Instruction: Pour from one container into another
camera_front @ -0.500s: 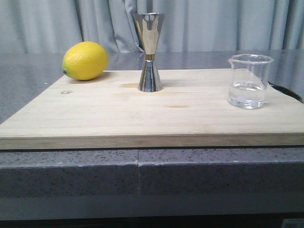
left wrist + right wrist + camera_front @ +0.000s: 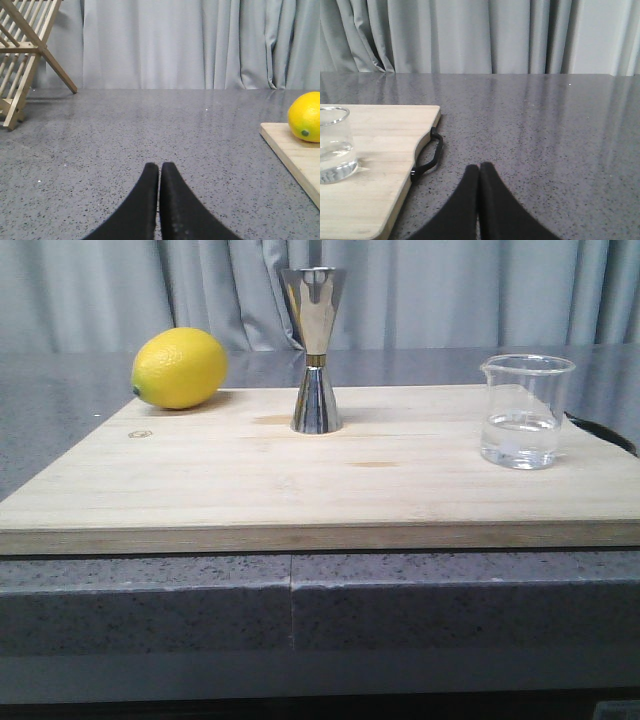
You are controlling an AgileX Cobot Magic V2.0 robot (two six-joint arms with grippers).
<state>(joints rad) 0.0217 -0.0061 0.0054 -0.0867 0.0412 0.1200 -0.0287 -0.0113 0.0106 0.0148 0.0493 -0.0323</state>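
A small clear glass beaker (image 2: 524, 412) with a little clear liquid stands upright at the right of the wooden board (image 2: 300, 485); the right wrist view catches it too, the beaker (image 2: 334, 145) near the board's edge. The steel hourglass jigger (image 2: 315, 350) stands upright at the board's back middle. My left gripper (image 2: 159, 167) is shut and empty over the grey counter, left of the board. My right gripper (image 2: 479, 167) is shut and empty over the counter, right of the board. Neither gripper shows in the front view.
A yellow lemon (image 2: 179, 367) lies at the board's back left corner. A black handle loop (image 2: 428, 156) hangs off the board's right side. A wooden rack (image 2: 22, 55) stands on the counter far left. Grey curtains close the back.
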